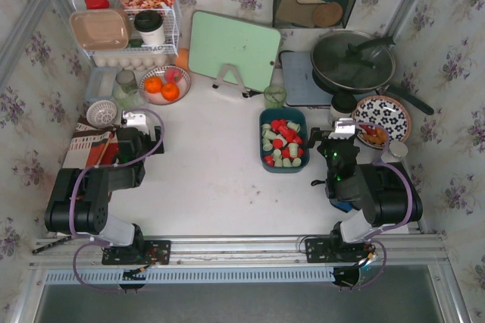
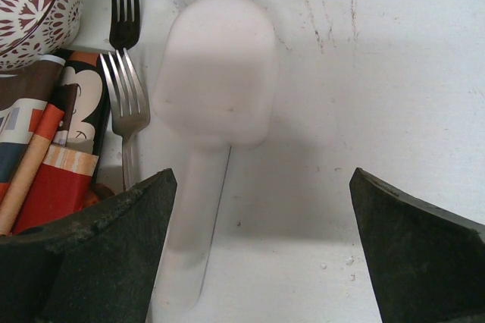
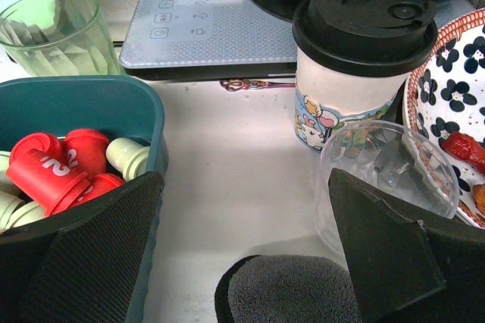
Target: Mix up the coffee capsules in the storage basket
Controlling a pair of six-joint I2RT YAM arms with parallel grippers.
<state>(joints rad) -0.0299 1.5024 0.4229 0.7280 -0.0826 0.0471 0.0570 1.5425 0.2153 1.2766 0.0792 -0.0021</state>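
Capsules (image 1: 282, 142): bright red and pale green. Basket (image 3: 83, 103): dark teal. Plate (image 1: 388, 110): white with black flowers.

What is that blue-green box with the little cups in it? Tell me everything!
The storage basket is a small, shallow, dark teal bin, plastic by its look, rectangular with rounded corners and smooth walls. It stands flat and open-topped on the white table, right of the middle. Red and pale green coffee capsules lie jumbled inside. A green glass stands just behind it, and the open right gripper is beside its right wall.
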